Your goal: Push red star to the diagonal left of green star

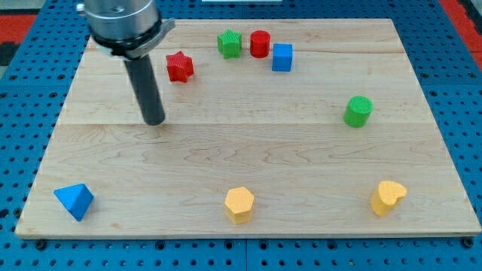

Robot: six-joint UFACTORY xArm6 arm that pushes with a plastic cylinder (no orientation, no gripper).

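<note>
The red star [179,66] lies on the wooden board [248,158] near the view's top, left of centre. The green star [230,43] lies up and to the right of it, a short gap between them. My tip [154,120] rests on the board below and slightly left of the red star, apart from it. The dark rod rises from the tip to the arm's grey end at the view's top left.
A red cylinder [260,44] stands right of the green star, a blue cube [282,57] beside it. A green cylinder [358,111] stands at the right. Along the bottom lie a blue triangle [74,200], a yellow hexagon [239,204] and a yellow heart [388,197].
</note>
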